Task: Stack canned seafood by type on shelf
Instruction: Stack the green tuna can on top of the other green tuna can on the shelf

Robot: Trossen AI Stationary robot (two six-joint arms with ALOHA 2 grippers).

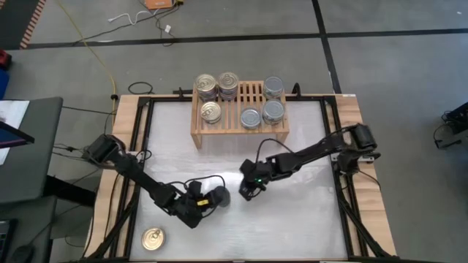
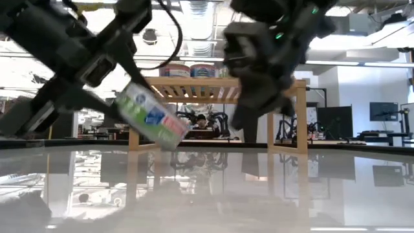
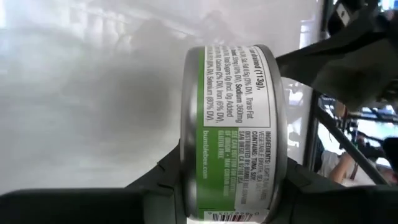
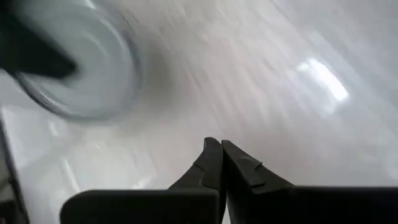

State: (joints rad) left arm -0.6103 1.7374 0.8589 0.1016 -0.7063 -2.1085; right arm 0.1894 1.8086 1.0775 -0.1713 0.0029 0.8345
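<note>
The left gripper (image 3: 233, 186) has its dark fingers (image 3: 158, 177) pinching a green-labelled can (image 3: 233, 134) by its flat faces, edge-on in the left wrist view and tilted above the table (image 1: 307, 212) in the low view (its label reads as tuna). This is well in front of the shelf (image 1: 240, 130), toward the left. The right gripper (image 4: 221, 163), fingers pressed together and holding nothing, hovers well in front of the shelf, just right of the held can. On the shelf's slatted top sit gold-topped cans (image 1: 211, 112) at its left and silver-topped cans (image 1: 273, 111) at its right. One loose gold-topped can (image 1: 153, 239) lies far in front of the shelf, near the table's front-left corner.
</note>
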